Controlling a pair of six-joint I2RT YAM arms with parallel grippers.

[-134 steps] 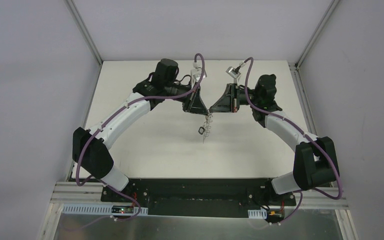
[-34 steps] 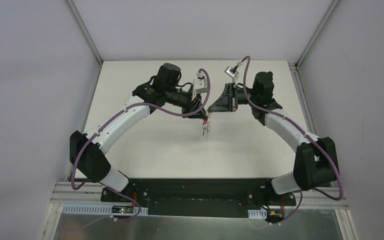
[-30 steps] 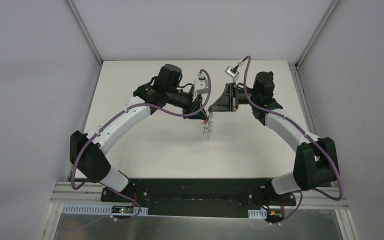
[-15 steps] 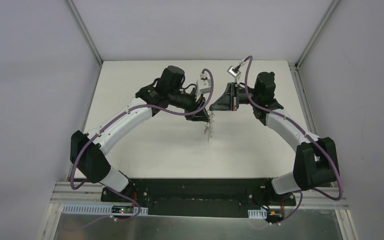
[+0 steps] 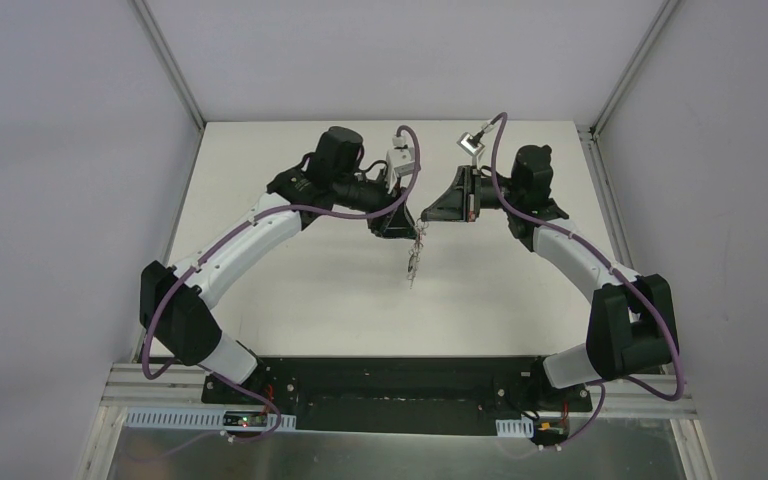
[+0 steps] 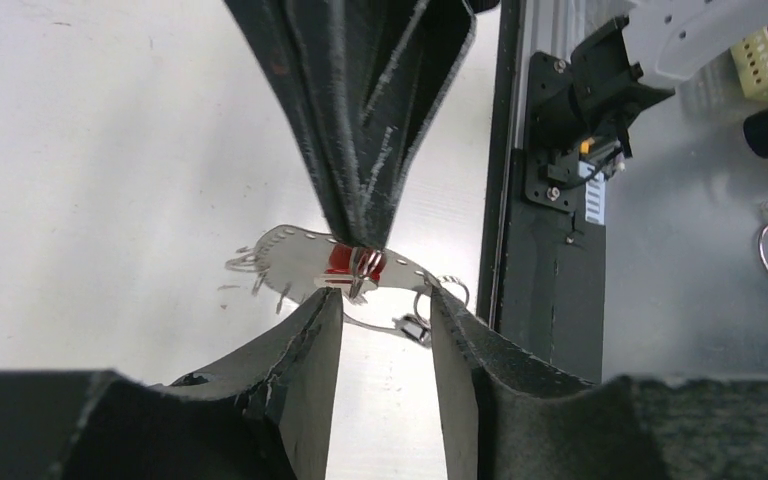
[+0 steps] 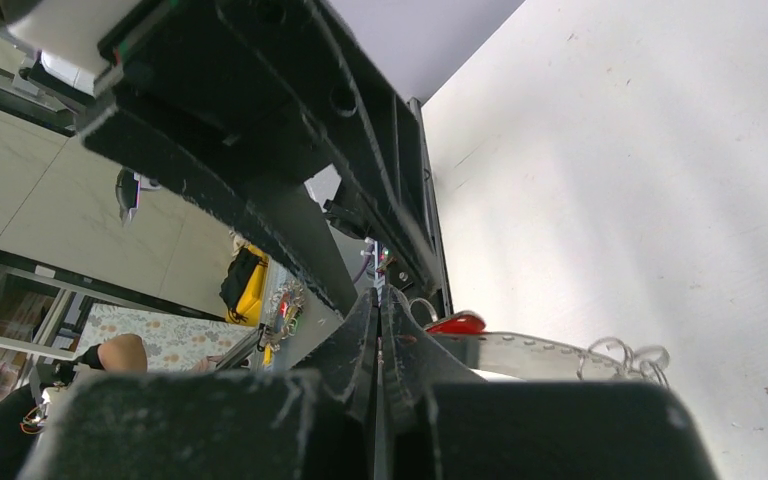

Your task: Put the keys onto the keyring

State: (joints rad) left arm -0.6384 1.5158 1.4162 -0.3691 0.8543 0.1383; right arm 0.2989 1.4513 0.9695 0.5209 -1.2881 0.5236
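R fingers pinch keyring w/ red key.

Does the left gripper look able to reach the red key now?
Probably yes: the left gripper stands open just short of the red key, nothing between, though the right gripper pinches the keyring there.

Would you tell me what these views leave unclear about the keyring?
- Top view: keyring too small for detail.
- Left wrist view: right claw partly covers the red key; whether it is threaded is unclear.
- Right wrist view: its fingers hide the keyring's gripped end.
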